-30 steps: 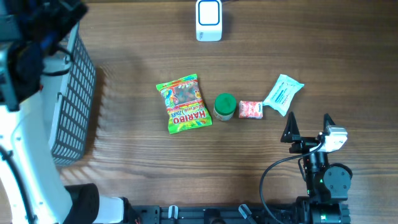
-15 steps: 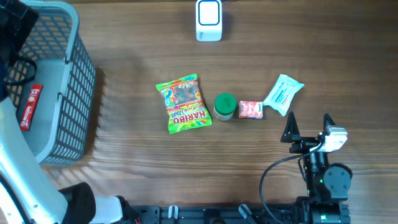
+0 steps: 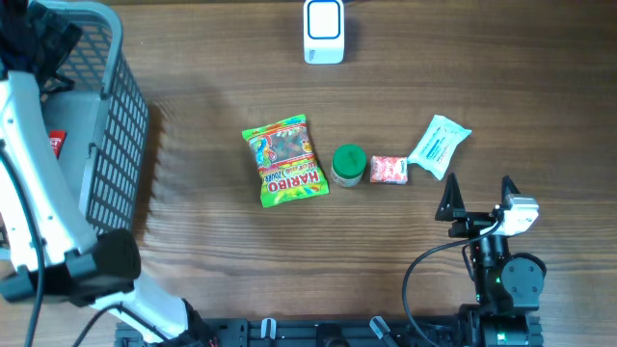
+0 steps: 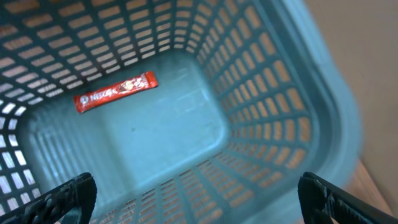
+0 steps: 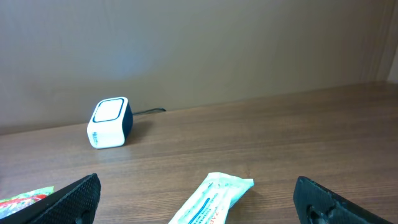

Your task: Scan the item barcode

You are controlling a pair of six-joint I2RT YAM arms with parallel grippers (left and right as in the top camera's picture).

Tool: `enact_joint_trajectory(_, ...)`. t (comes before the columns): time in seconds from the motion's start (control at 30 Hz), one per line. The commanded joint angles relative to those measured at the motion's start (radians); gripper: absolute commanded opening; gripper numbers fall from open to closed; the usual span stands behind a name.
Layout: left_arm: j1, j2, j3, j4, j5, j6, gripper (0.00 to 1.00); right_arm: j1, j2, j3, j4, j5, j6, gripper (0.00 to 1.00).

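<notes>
My right gripper (image 3: 478,183) gapes empty — white packet (image 3: 440,146) lies just ahead, slanting; left gripper (image 4: 199,193), spread, hangs over basket (image 4: 298,112)

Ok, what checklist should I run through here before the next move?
1. Left fingers open, empty, above the basket: ok.
2. Right fingers open, empty: ok.
3. Red sachet lying inside the basket: ok.
4. Scanner with nothing in front of it: ok.
5. Haribo bag lying flat, nothing on top: ok.
6. Barcode showing on the Haribo bag: cannot tell.
</notes>
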Motion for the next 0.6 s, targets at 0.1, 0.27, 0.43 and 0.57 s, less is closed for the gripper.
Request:
enact_joint_trajectory(0.1,0.169,0.100,0.001,-0.021,-0.063,-0.143,1.00,0.004,-0.002,-0.001,0.003,0.013,-0.018,1.00)
enact_joint_trajectory(0.27,0.268,0.210,-0.072,-0.039,-0.070,-0.128,0.98,0.004,-0.002,-0.001,0.003,0.013,-0.018,1.00)
enact_joint_trajectory(0.43,0.274,0.255,-0.326,0.153,-0.048,0.185,0.85,0.004,-0.002,-0.001,0.003,0.013,-0.018,1.00)
enact_joint_trajectory(0.57,0.274,0.256,-0.563,0.365,0.047,0.634,1.00,0.004,-0.002,-0.001,0.003,0.013,-0.018,1.00)
